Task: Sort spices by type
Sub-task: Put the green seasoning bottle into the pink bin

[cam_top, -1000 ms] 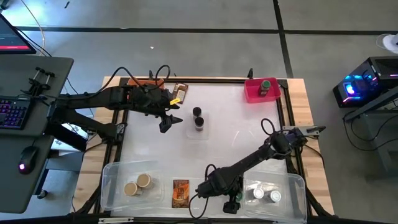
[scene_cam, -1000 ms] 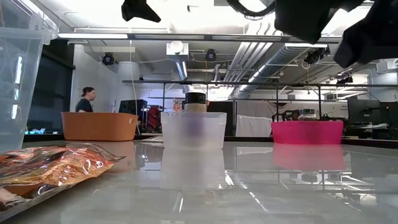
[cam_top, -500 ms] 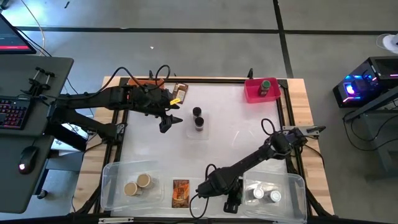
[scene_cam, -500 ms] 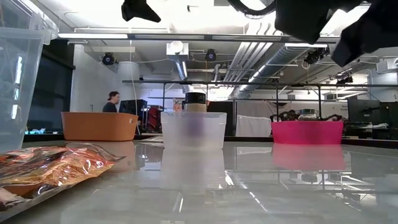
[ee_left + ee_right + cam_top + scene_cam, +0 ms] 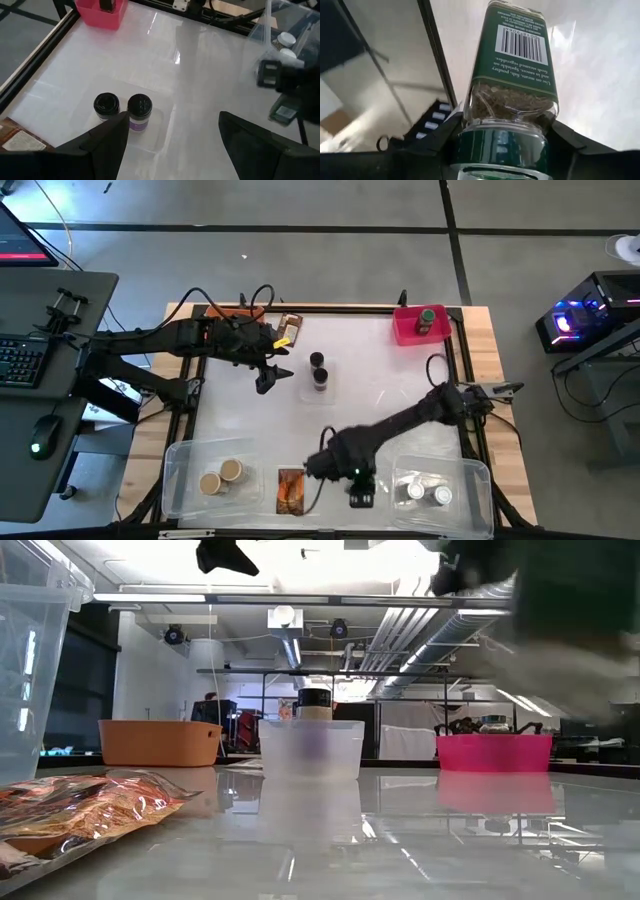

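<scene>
On the green spice jar (image 5: 512, 70), the label carries a barcode above small white print; I make out "Use on meats, fish, poultry and in sauces. Sprinkle on"; the rest is too small.

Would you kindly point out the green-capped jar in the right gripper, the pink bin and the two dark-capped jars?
green-capped jar (image 5: 512, 75): right wrist view, on its label.
pink bin (image 5: 408, 332): high view, on its front wall.
dark-capped jars (image 5: 139, 105): left wrist view, on one jar's cap.
</scene>
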Motion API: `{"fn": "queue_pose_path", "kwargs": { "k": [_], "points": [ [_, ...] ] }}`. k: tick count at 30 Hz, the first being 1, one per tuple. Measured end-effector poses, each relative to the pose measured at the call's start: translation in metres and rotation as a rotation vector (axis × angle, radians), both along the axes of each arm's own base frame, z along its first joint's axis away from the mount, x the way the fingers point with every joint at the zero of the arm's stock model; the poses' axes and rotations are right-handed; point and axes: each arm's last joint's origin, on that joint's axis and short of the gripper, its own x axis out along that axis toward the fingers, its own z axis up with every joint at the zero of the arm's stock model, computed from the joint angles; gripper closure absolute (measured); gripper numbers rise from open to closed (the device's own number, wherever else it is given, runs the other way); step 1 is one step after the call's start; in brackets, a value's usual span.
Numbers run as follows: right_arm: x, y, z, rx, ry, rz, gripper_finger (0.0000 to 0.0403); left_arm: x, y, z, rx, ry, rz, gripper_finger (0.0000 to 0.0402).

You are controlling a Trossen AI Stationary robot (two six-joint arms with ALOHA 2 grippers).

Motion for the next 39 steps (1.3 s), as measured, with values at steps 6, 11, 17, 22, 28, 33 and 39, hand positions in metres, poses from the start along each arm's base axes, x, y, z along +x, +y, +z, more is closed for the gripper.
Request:
{"fn": "queue_pose_path", "kwargs": {
  "k": [6, 11, 17, 22, 28, 33, 39],
  "points": [
    [0.007, -0.040, 0.069, -0.055, -0.248, -0.137, 0.0208, -0.004, 0.000, 0.000, 0.088, 0.026, -0.080, 0.0108],
    [-0.008, -0.090, 0.116, -0.217, -0.391, -0.351, 0.0208, -0.008, -0.001, 0.004, 0.143, 0.021, -0.122, 0.0108],
    [-0.027, -0.162, 0.130, -0.448, -0.423, -0.600, 0.0208, -0.010, -0.001, 0.007, 0.181, 0.003, -0.148, 0.0108],
    [-0.052, -0.234, 0.124, -0.597, -0.348, -0.784, 0.0208, -0.010, -0.001, 0.008, 0.211, -0.009, -0.167, 0.0108],
    [-0.098, -0.323, 0.106, -0.706, -0.187, -0.917, 0.0208, -0.010, 0.008, 0.009, 0.216, -0.017, -0.123, 0.0108],
    [-0.139, -0.384, 0.088, -0.667, -0.064, -0.974, 0.0208, -0.010, 0.022, 0.012, 0.241, -0.040, 0.014, 0.0108],
    [-0.181, -0.427, 0.083, -0.534, -0.059, -0.992, 0.0208, -0.007, 0.042, 0.024, 0.185, -0.196, 0.225, 0.0108]
  ]
}}
